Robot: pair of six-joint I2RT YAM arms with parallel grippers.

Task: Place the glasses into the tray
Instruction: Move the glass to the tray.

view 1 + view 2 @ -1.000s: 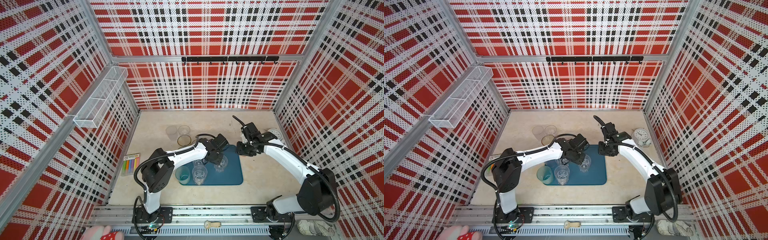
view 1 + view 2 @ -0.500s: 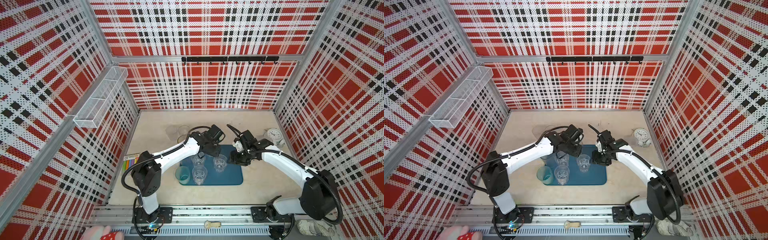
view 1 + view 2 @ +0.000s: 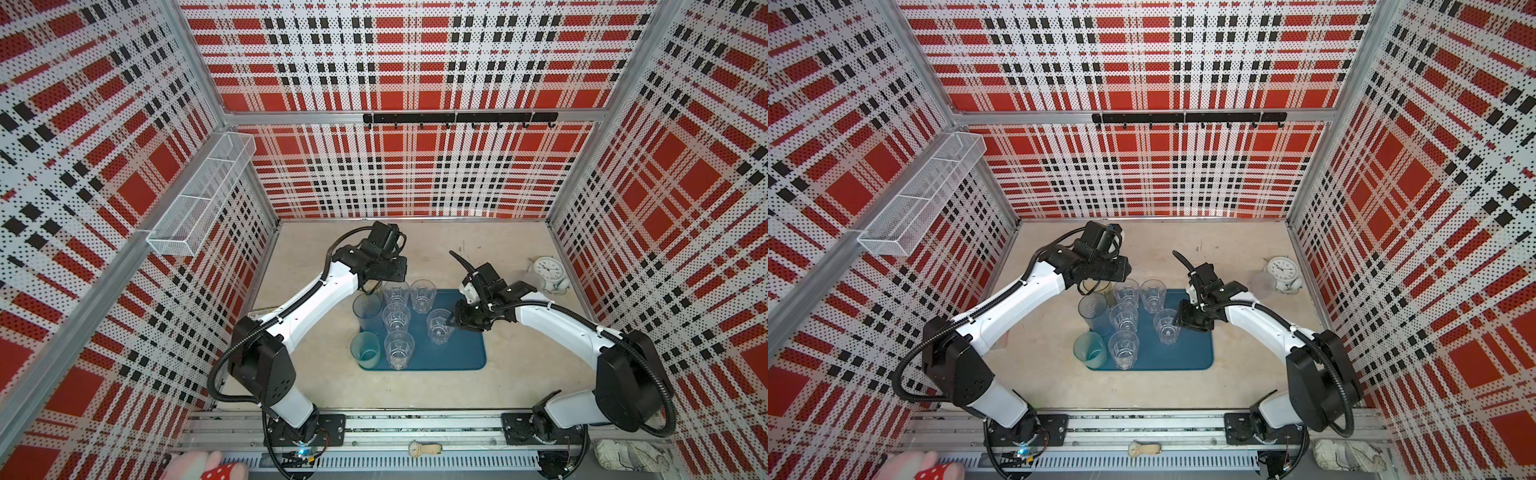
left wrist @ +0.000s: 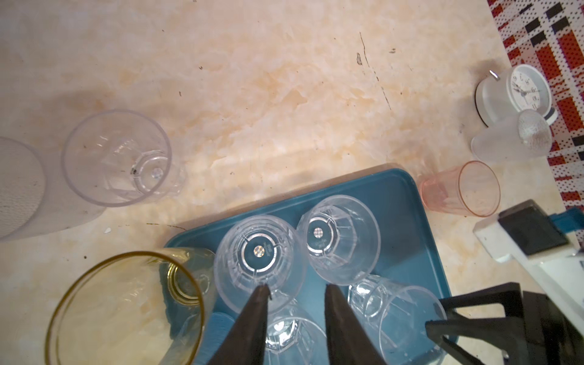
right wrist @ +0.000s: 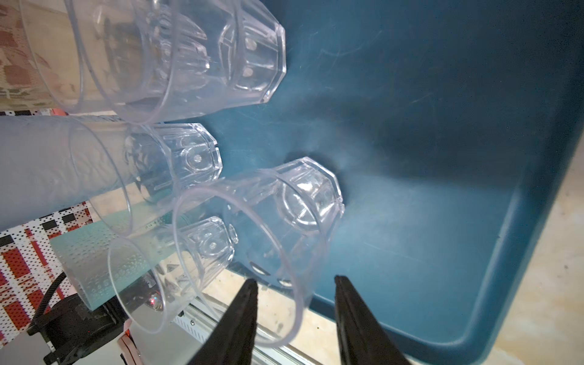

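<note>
The teal-blue tray holds several clear faceted glasses, a tall grey-blue glass and a teal glass. An amber glass stands at the tray's far left corner. My right gripper is open, its fingers either side of the rim wall of one clear glass in the tray. My left gripper hangs open and empty above the far clear glasses. On the table stand a pink glass, two frosted glasses and a clear glass.
A white alarm clock stands at the far right by the wall. A white wire basket hangs on the left wall and a black hook rail on the back wall. The two arms flank the tray.
My left gripper has pulled back from over the tray toward the far left. My right gripper has come from the tray's far right corner down to the clear glass.
</note>
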